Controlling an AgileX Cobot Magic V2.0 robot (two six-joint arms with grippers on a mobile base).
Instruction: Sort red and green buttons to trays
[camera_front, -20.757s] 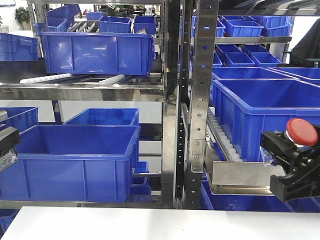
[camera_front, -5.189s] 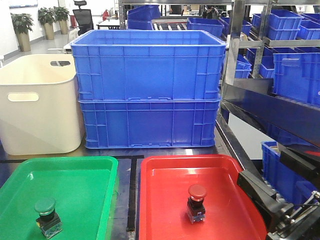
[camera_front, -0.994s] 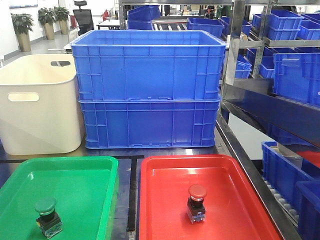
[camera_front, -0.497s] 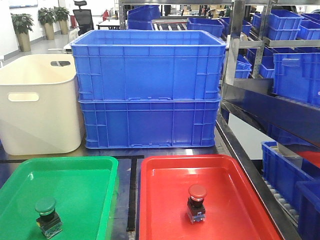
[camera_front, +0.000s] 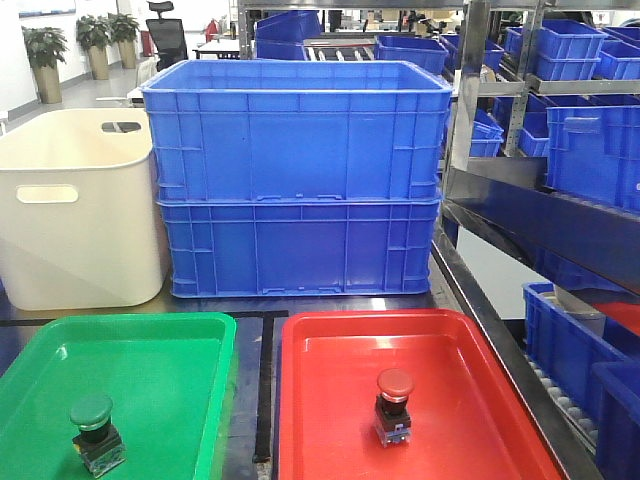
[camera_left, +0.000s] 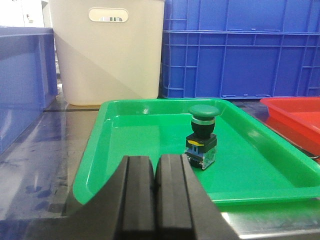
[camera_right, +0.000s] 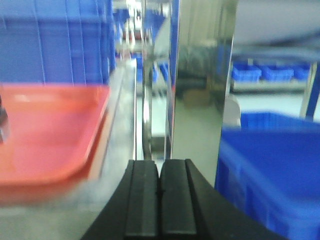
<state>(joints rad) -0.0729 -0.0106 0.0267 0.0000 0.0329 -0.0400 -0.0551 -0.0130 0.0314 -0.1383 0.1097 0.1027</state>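
Right arm gone from front view; red button (camera_front: 394, 403) in red tray (camera_front: 330, 420).

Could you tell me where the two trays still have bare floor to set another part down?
The green tray is free behind and right of the green button, up to its far rim. The red tray is free around the red button, widest toward the stacked blue crates. The strip between the trays is narrow.

I see open room above both trays, the green tray (camera_front: 150, 350) left and the red tray (camera_front: 330, 350) right. Stacked blue crates (camera_front: 295, 180) and a cream tub (camera_front: 75, 210) wall the far side; a metal rack (camera_front: 520, 215) crowds the right.
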